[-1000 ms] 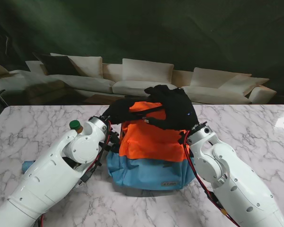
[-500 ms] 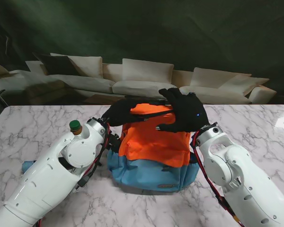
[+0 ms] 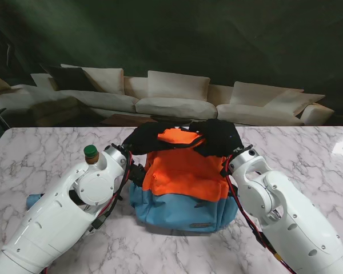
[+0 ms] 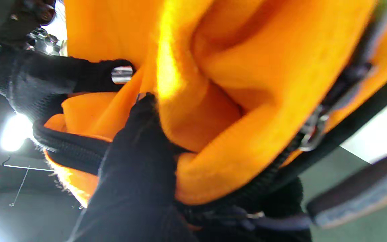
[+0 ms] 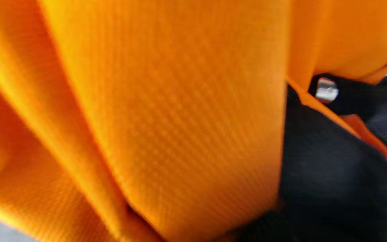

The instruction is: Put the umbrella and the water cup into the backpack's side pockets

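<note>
The orange and blue backpack (image 3: 183, 182) stands upright mid-table, front facing me. My left hand (image 3: 147, 137), in a black glove, is shut on its top left corner; in the left wrist view its fingers (image 4: 136, 161) pinch a fold of orange fabric (image 4: 247, 84). My right hand (image 3: 218, 137) is curled over the top right corner, and orange cloth (image 5: 163, 117) fills the right wrist view. A bottle with a green cap (image 3: 91, 152) pokes up behind my left forearm. A blue end of something (image 3: 33, 200) shows by my left arm, mostly hidden.
The marble table (image 3: 308, 154) runs wide to both sides of the backpack. My two white forearms flank the bag closely. A pale sofa (image 3: 177, 97) stands beyond the table's far edge.
My right hand, spread open above the backpack half a second ago, has dropped and closed over its top right corner. The bag now stands squarer. The left hand kept its hold.
</note>
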`<state>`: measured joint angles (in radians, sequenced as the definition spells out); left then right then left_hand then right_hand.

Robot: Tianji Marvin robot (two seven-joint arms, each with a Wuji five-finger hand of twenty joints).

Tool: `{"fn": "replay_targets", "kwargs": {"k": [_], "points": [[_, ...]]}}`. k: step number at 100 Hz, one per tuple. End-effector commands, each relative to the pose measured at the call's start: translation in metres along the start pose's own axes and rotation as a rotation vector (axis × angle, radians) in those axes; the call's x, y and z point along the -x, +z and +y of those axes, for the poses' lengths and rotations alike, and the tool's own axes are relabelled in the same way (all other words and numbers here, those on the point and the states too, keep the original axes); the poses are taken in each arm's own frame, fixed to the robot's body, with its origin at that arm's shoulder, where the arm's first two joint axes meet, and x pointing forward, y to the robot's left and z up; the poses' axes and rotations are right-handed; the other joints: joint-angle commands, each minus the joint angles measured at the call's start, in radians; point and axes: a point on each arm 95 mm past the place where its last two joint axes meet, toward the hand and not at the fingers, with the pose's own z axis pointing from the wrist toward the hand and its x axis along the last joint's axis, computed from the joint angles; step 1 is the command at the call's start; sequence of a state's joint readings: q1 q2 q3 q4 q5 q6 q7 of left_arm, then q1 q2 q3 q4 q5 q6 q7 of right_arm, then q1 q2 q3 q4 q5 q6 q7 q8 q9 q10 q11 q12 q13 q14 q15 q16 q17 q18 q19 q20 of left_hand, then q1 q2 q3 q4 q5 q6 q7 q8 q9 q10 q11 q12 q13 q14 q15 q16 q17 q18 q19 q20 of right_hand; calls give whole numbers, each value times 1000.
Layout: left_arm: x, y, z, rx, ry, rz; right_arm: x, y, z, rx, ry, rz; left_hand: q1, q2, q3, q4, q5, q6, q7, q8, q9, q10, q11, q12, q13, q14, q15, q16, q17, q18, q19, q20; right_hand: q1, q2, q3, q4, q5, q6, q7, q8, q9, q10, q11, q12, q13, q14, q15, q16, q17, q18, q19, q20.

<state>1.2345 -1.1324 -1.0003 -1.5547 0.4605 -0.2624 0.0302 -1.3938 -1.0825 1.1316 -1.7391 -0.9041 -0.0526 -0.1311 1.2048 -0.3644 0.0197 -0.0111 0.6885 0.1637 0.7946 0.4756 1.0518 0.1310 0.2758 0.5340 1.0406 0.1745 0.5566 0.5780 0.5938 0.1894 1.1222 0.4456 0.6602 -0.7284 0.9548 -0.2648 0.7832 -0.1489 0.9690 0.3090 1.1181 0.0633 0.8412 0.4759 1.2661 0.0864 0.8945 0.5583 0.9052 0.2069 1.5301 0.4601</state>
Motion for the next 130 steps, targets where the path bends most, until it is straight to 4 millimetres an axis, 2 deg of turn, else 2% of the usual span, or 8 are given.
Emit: {"fn": "replay_targets", "kwargs": {"k": [1,44,57,76,89,105,117,130], "points": [[-14,6,-2,1,-7,48,-7,2,-2,35,-10,9,77,68,71,44,-6,-127,63,6,32,-40,7,15,-1,-41,14,-2,-5,-79,32,-6,118,121,80,31,146,-181,66,-29,46,3,68,36,54,-69,139,45,54,-26,64,18],[-18,-10,0,14,19,104,-8,-12,7,224,-31,97,61,118,48,39,-52,-121,36,9,-26,-60,8,24,-67,-41,-3,0,-68,-68,23,6,112,152,82,34,150,-230,62,101,27,-47,40,82,52,-91,84,7,31,-74,21,11],[-10,-16,10,72,-14,67,-5,-15,2,180,-42,102,-56,136,-10,32,-87,-75,-134,41,-179,-6,93,-144,-156,6,-59,-18,-150,-34,-30,28,112,156,80,34,148,-229,60,106,23,-50,40,83,51,-90,79,7,28,-75,18,12],[0,-31,8,178,-10,30,-4,-14,-1,171,-48,102,-310,200,-41,4,-248,-18,-555,-75,-461,56,-65,-209,-455,88,-235,-75,-422,63,-275,35,111,160,80,34,139,-225,61,113,23,-50,40,84,51,-92,75,9,27,-75,16,14],[11,-45,-10,196,98,13,-3,-15,-1,175,-49,97,-394,180,-48,0,-307,4,-637,-89,-549,79,-123,-223,-508,102,-264,-82,-452,87,-326,50,110,163,80,34,136,-226,62,118,21,-52,41,85,51,-92,72,10,25,-74,15,15],[22,-66,-32,181,199,-18,-2,-14,1,172,-54,97,-405,187,-40,-1,-266,-3,-641,-73,-526,79,-132,-211,-515,92,-269,-77,-461,101,-328,78,109,166,77,33,130,-226,63,123,19,-54,39,83,50,-92,64,9,22,-73,12,16],[32,-83,-46,205,273,-27,-1,-12,1,170,-59,101,-414,197,-44,-2,-177,-46,-546,40,-445,29,-81,-135,-511,79,-249,-37,-467,97,-307,142,109,167,77,34,124,-223,63,126,19,-54,37,81,51,-94,58,8,21,-74,10,17],[41,-104,-54,310,327,-38,0,-11,0,163,-51,92,-535,189,-48,-10,-78,-110,-409,192,-385,25,-2,-14,-514,69,-160,125,-480,88,-252,234,111,169,75,34,118,-215,64,125,16,-53,31,75,50,-93,44,5,16,-72,2,17]]}}
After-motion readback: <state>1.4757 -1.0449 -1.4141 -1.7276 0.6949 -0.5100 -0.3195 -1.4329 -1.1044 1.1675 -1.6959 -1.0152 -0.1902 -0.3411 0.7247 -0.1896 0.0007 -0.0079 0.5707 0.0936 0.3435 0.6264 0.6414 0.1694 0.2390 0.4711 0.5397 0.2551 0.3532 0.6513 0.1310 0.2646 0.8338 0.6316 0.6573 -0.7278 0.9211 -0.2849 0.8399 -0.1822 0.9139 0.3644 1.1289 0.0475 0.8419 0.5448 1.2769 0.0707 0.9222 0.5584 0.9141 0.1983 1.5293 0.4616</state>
